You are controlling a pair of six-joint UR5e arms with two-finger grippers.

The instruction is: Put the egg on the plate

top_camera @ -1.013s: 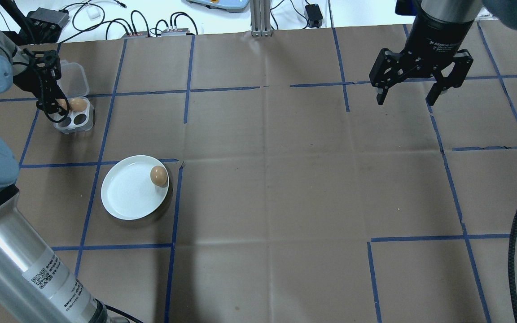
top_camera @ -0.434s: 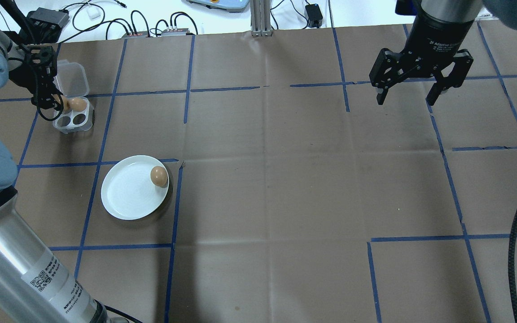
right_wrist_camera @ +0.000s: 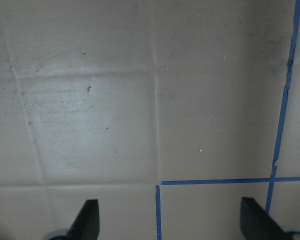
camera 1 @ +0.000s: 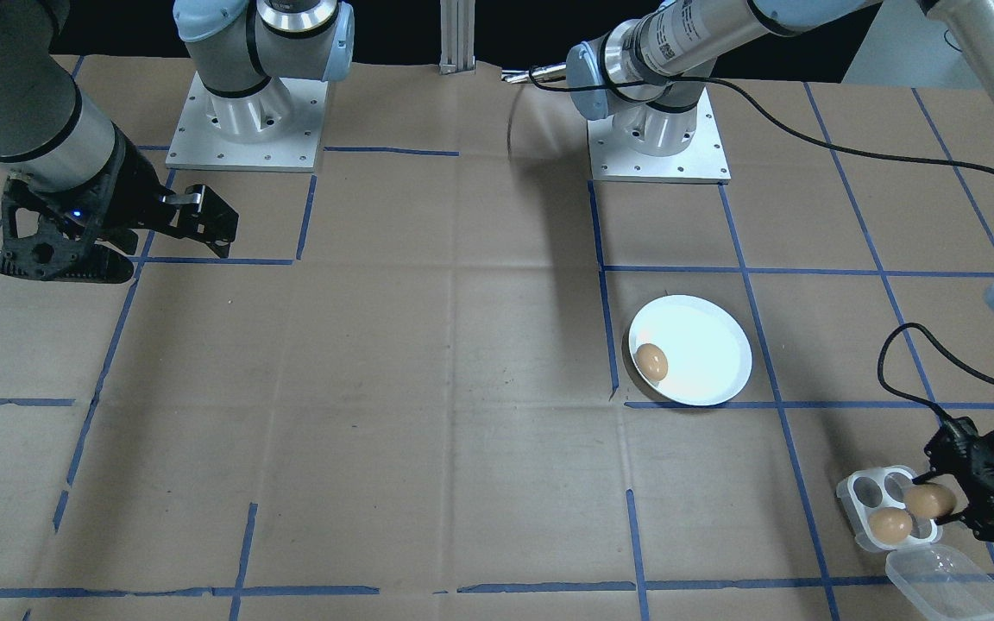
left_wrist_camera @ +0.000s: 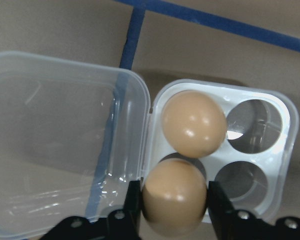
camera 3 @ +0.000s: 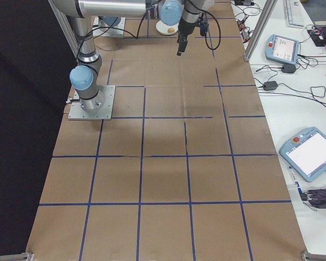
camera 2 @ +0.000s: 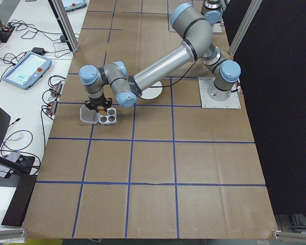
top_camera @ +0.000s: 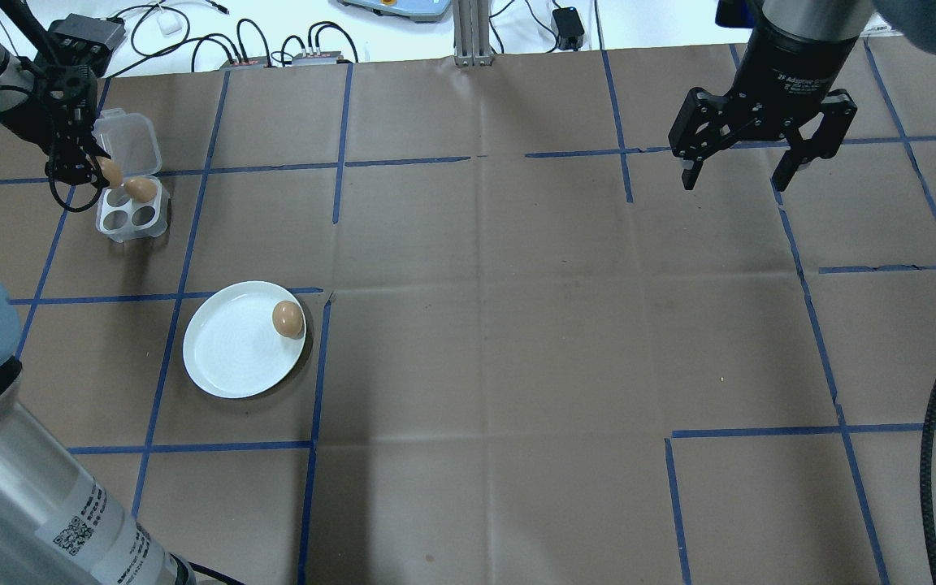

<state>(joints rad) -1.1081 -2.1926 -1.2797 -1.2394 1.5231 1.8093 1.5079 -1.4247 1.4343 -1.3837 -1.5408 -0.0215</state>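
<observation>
While left hand [left_wrist_camera: 174, 210] grips brown egg [left_wrist_camera: 174, 197] just above egg tray [top_camera: 132, 212] at upper left of overhead view, I see second egg [left_wrist_camera: 194, 123] seated in tray, clear lid [left_wrist_camera: 60, 140] open flat. Plate [top_camera: 228, 345] below, apart, third egg [top_camera: 288, 318] at its right rim. Right hand [top_camera: 738, 174] open, upper right; mid desk [top_camera: 517, 325] bare.

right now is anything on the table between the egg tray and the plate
No. In the overhead exterior view the stretch between the egg tray and the plate is bare brown paper crossed only by a blue tape line.
</observation>
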